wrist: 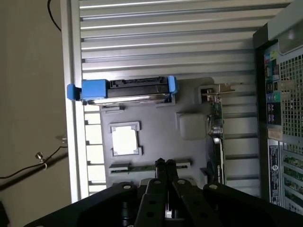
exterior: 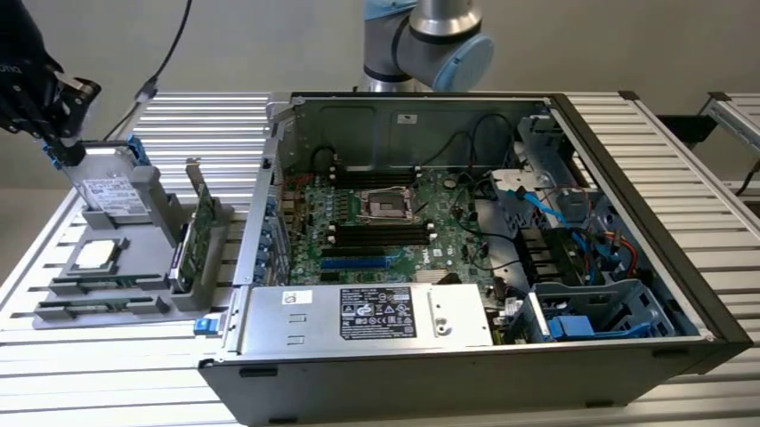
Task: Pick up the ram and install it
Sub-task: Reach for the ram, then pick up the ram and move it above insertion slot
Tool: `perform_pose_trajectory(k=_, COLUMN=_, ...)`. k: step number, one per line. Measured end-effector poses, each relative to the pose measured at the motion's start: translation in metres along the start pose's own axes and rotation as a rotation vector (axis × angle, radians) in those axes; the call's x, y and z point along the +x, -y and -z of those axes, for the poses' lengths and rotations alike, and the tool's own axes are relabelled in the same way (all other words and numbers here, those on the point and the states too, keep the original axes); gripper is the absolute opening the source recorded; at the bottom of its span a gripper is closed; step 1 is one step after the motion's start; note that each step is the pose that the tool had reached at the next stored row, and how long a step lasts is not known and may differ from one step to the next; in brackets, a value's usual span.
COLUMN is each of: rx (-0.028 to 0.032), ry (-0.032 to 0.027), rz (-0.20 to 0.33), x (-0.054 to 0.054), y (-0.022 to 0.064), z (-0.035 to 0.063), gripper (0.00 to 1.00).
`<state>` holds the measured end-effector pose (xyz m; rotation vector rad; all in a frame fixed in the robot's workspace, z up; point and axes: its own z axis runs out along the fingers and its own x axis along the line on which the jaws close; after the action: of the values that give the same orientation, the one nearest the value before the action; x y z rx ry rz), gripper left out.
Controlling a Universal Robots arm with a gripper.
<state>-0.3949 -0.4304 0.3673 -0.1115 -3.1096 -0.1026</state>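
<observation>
hanging tips-down over the tray (exterior: 155,267), the claw (exterior: 57,133) is at the exterior view's left edge, high above the parts and touching none of them. the arm (exterior: 428,40) rises behind the case (exterior: 475,267), well off to the exterior view's right of the claw. in the wrist view the claw (wrist: 164,165) has its two fingers (wrist: 159,166) pressed together with nothing between them. the ram (wrist: 139,167) sits in a narrow tray slot beneath the tips, apart from them, showing as a thin green strip partly covered by the fingers. beyond the ram from the claw the cpu (wrist: 125,139) rests in its square nest. farther still the drive (wrist: 132,90) stands with its blue tabs. the card (wrist: 217,123) stands on edge on the claw's case side.
</observation>
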Motion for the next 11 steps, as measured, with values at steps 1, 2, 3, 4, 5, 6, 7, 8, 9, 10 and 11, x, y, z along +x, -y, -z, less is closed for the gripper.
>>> perform_pose_trajectory(k=1, rx=-0.0005, ry=0.0, rz=0.0, x=0.0042, y=0.0016, z=-0.0001, gripper=0.1)
perform_pose_trajectory(k=2, rx=-0.0009, ry=-0.0001, rz=0.0, x=0.0074, y=0.003, z=0.0, gripper=0.1)
perform_pose_trajectory(k=3, rx=-0.0014, ry=0.0002, rz=0.0, x=0.0092, y=0.0038, z=-0.0002, gripper=0.1)
perform_pose_trajectory(k=4, rx=-0.0013, ry=0.0, rz=0.0, x=0.0092, y=0.0039, z=-0.0001, gripper=0.1)
perform_pose_trajectory(k=5, rx=-0.0013, ry=0.0, rz=0.0, x=0.0092, y=0.0039, z=-0.0001, gripper=0.1)
perform_pose_trajectory(k=6, rx=-0.0013, ry=0.0, rz=0.0, x=0.0092, y=0.0039, z=-0.0001, gripper=0.1)
perform_pose_trajectory(k=7, rx=-0.0013, ry=0.0, rz=0.0, x=0.0092, y=0.0039, z=-0.0001, gripper=0.1)
perform_pose_trajectory(k=8, rx=-0.0012, ry=-0.0001, rz=0.0, x=0.0092, y=0.0039, z=0.0, gripper=0.1)
perform_pose_trajectory(k=9, rx=-0.0013, ry=-0.0001, rz=0.0, x=0.0092, y=0.0039, z=0.0, gripper=0.1)
perform_pose_trajectory(k=10, rx=-0.0013, ry=-0.0001, rz=0.0, x=0.0092, y=0.0039, z=-0.0001, gripper=0.1)
perform_pose_trajectory(k=11, rx=-0.0013, ry=-0.0001, rz=0.0, x=0.0092, y=0.0039, z=0.0, gripper=0.1)
